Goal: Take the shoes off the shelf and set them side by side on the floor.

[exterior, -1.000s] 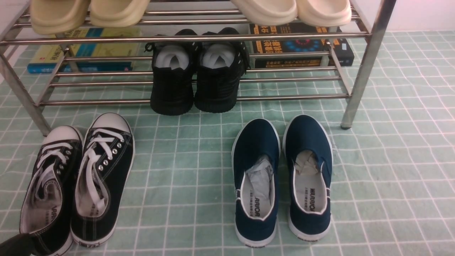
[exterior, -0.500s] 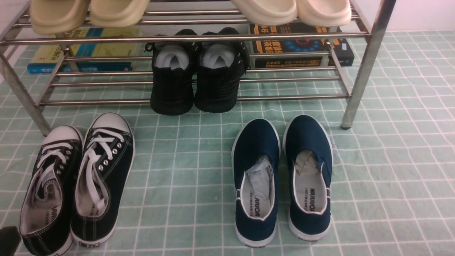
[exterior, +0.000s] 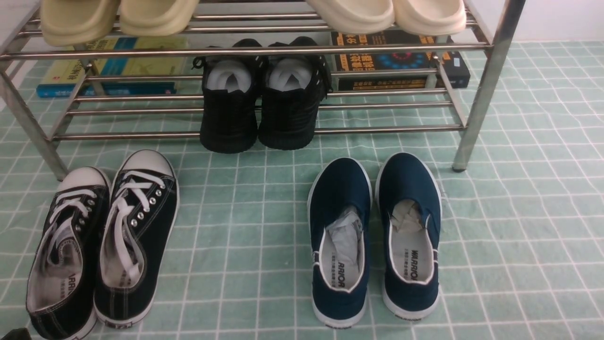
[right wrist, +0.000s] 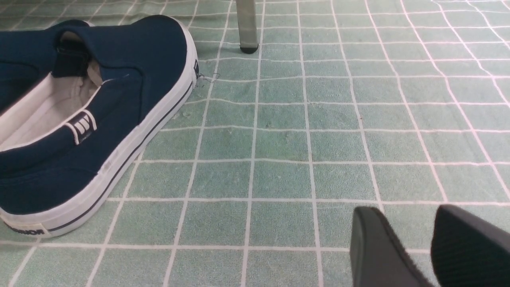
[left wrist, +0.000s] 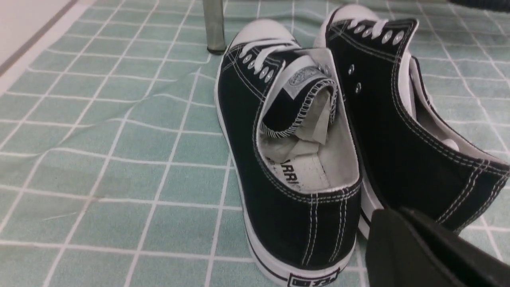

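The two black canvas sneakers [exterior: 63, 264] [exterior: 139, 222] lie side by side on the pale green grid floor [exterior: 519, 236], toes toward the chrome shelf [exterior: 264, 49], at the front left. In the left wrist view both sneakers [left wrist: 279, 167] [left wrist: 398, 119] fill the middle, heels toward the camera. My left gripper [left wrist: 392, 213] hovers just behind the heels, shut and empty, touching neither shoe. Only a dark sliver of it [exterior: 14, 334] shows in the front view's corner. My right gripper [right wrist: 400, 213] is open over bare floor, beside a navy slip-on [right wrist: 99, 119].
Two navy slip-ons [exterior: 339, 208] [exterior: 410, 189] sit on the floor at centre right. All-black shoes [exterior: 262, 118] rest on the shelf's lower tier, beige slippers [exterior: 118, 16] [exterior: 387, 14] on the upper one. Books [exterior: 113, 71] [exterior: 401, 61] lie behind the rack. Shelf legs [left wrist: 214, 24] [right wrist: 247, 24] stand close by.
My left gripper has drawn back toward the lower left corner of the front view, almost out of frame. The sneakers have not moved.
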`<action>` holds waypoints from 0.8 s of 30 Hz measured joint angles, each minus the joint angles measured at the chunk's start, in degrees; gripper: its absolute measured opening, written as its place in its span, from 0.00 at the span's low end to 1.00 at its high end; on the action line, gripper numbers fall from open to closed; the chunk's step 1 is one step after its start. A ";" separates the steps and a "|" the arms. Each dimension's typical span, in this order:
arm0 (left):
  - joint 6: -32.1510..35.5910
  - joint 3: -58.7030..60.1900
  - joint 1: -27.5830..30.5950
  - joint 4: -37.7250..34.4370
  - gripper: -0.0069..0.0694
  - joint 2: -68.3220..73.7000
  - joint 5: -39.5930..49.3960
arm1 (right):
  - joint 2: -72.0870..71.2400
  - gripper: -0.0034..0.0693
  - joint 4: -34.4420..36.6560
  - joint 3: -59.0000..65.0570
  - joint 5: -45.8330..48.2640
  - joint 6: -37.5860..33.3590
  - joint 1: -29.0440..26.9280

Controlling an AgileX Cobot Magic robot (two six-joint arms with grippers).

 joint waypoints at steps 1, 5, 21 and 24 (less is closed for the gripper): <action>-0.04 0.00 0.00 0.00 0.13 0.00 0.09 | 0.00 0.37 0.00 0.00 0.00 0.00 0.00; -0.18 0.00 0.00 0.00 0.13 0.00 0.42 | 0.00 0.37 0.00 0.00 0.00 0.00 0.00; -0.20 -0.05 0.00 0.00 0.15 0.00 0.66 | 0.00 0.37 0.00 0.00 0.00 0.00 0.00; -0.20 -0.05 0.00 0.00 0.16 0.00 0.67 | 0.00 0.37 0.00 0.00 0.00 0.00 0.00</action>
